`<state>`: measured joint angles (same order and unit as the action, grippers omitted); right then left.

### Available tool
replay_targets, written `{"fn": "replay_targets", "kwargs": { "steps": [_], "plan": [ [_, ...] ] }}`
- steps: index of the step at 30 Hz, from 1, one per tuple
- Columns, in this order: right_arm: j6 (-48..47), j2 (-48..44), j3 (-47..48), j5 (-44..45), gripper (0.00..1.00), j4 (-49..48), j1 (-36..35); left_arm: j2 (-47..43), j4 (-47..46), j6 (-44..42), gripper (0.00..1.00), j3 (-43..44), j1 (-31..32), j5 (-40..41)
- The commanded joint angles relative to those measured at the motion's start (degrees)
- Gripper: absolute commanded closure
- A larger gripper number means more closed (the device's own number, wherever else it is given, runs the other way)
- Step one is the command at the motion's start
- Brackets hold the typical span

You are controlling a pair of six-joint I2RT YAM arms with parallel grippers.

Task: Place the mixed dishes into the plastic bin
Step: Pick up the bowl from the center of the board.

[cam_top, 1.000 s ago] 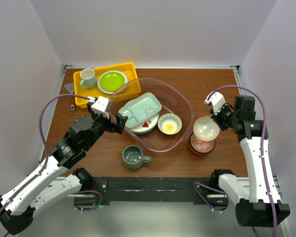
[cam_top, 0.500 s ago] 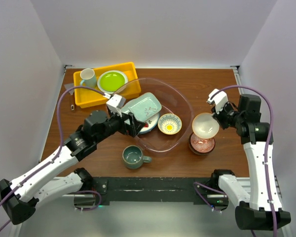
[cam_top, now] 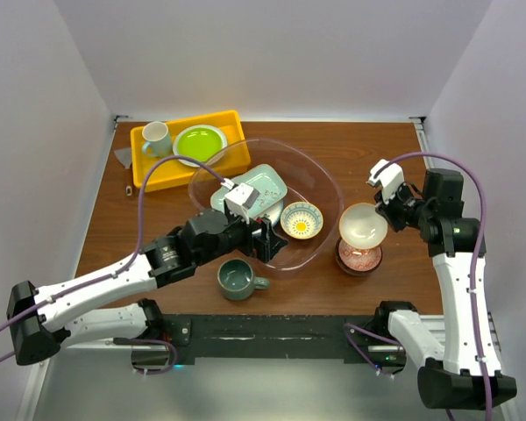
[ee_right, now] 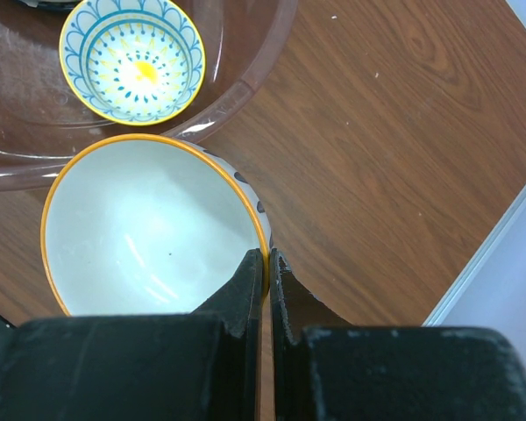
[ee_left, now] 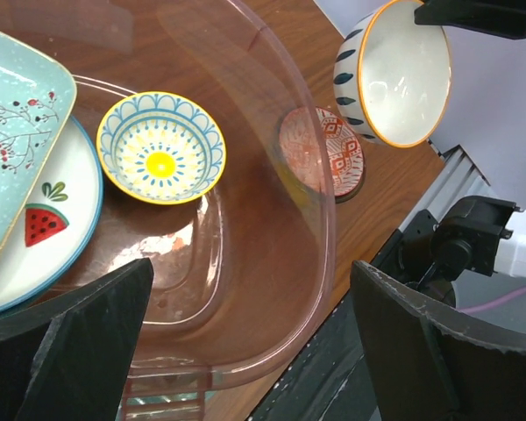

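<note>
— So, what sits nearest on the wooden counter (cam_top: 381,145)?
— The grey-green mug (cam_top: 238,279), alone by the front edge. Just behind it, the left claw (cam_top: 265,242) hangs over the plastic bin's (cam_top: 331,189) near rim, fingers wide apart, holding nothing.
— And the right claw (ee_right: 265,260)?
— Pinched together on the orange rim of a white bowl (ee_right: 145,232), held off the counter near the reddish-brown bowl (cam_top: 359,257), outside the bin.
— Inside the bin?
— A yellow-centred bowl (cam_top: 301,219), a watermelon plate (ee_left: 61,193), and a pale-green tray (cam_top: 256,186) lying partly on it. Farther back, a yellow tray (cam_top: 149,175) holds a lime plate (cam_top: 199,142) and a pale mug (cam_top: 156,138). Pale walls (cam_top: 245,53) enclose three sides.
</note>
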<state>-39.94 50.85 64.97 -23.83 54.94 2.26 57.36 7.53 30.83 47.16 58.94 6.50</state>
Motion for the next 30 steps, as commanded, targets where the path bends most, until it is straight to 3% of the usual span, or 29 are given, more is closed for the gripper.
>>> {"fn": "replay_targets", "kwargs": {
  "steps": [1, 30],
  "plan": [
    [1.2, -1.4, 2.5, -3.1, 1.0, -1.8, 0.1, 1.7, -4.7, 1.9, 0.0, 3.1, 2.5, 3.7],
    [1.6, -0.8, 2.7, -3.9, 1.0, -1.6, 0.0, 5.8, -10.8, 3.4, 0.0, 3.2, 9.2, 8.9]
  ]
}}
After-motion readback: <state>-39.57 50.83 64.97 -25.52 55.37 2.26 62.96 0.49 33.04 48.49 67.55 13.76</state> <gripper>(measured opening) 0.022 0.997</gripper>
